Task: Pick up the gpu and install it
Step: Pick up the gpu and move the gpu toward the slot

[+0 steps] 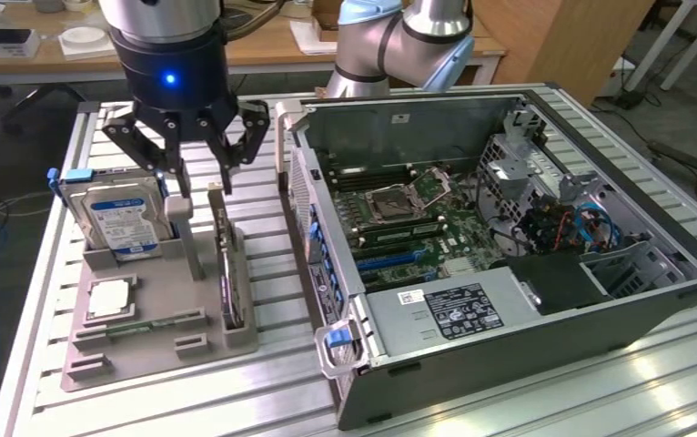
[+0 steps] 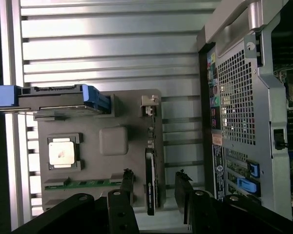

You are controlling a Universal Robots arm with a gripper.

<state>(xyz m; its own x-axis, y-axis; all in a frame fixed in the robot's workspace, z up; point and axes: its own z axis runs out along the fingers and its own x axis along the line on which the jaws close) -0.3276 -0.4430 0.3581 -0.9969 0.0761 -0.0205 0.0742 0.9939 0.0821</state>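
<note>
The gpu (image 1: 229, 273) stands on its edge in a slot of the grey holder tray (image 1: 203, 350), a thin dark card seen edge-on. My gripper (image 1: 200, 182) hangs open just above the card's far end, one finger on each side of it and not touching. In the wrist view the gpu (image 2: 154, 180) runs as a narrow black strip between my two black fingertips (image 2: 127, 178), with my gripper (image 2: 155, 176) straddling it. The open computer case (image 1: 494, 228) lies on its side to the exterior view's right of the tray, motherboard exposed.
On the same tray stand a silver hard drive with a blue label (image 1: 118, 218), a processor chip (image 1: 108, 299) and a green memory stick (image 1: 142, 325). The case's rear panel (image 2: 237, 97) is close beside the tray. Everything rests on a ribbed aluminium table (image 1: 239, 401).
</note>
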